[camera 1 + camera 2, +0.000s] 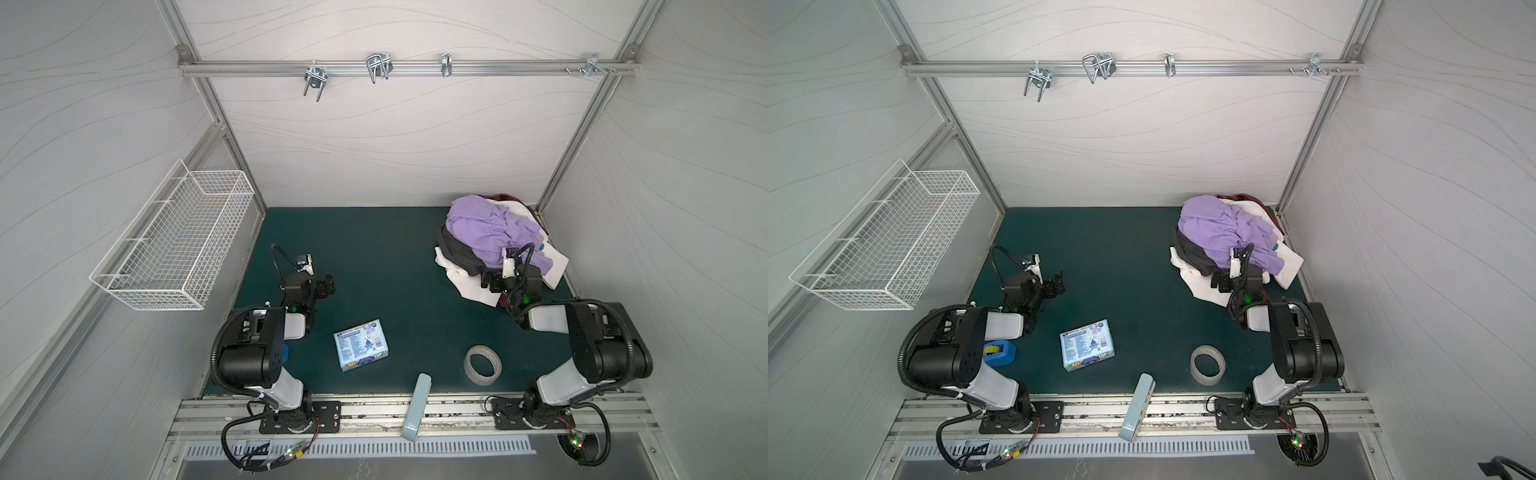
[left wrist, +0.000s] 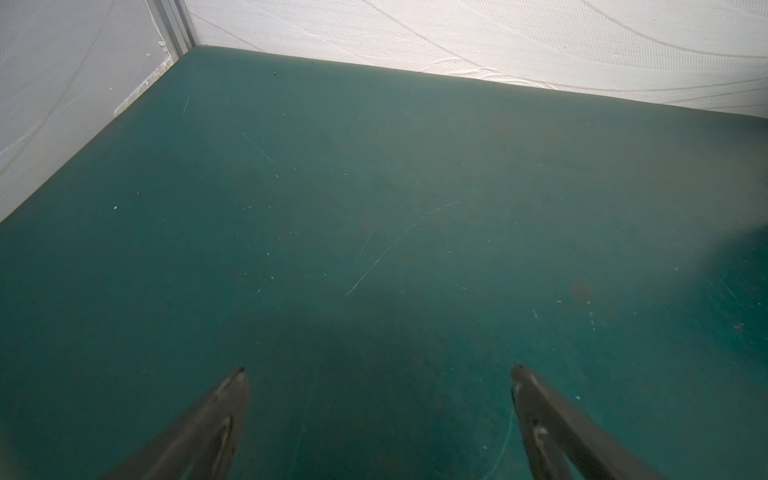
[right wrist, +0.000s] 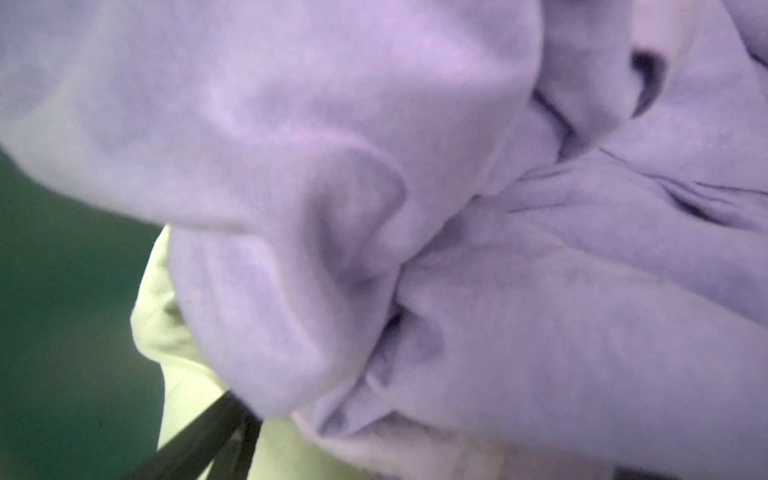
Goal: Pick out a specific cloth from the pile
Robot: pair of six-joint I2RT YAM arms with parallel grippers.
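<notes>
The pile (image 1: 486, 232) lies in the back right corner of the green mat (image 1: 374, 257) in both top views: a lilac garment (image 1: 1217, 228) on top, white fabric (image 1: 461, 284) beneath, and a maroon edge (image 1: 505, 197) at the back. The cloth (image 1: 459, 255) (image 1: 1192, 253) shows as a dark charcoal band under the lilac's left side. My right gripper (image 1: 492, 284) (image 1: 1221, 282) sits open at the pile's near edge. The right wrist view shows one dark finger (image 3: 199, 440) over white fabric, with lilac folds hiding the other. My left gripper (image 1: 326, 284) (image 2: 378, 370) is open over bare mat.
A white wire basket (image 1: 174, 241) hangs on the left wall. A blue printed box (image 1: 360, 345), a tape roll (image 1: 482, 365) and a pale blue-grey bar (image 1: 417, 411) lie near the front edge. A blue tape dispenser (image 1: 998, 352) sits beside the left arm. Metal hooks (image 1: 378, 66) hang on the back rail.
</notes>
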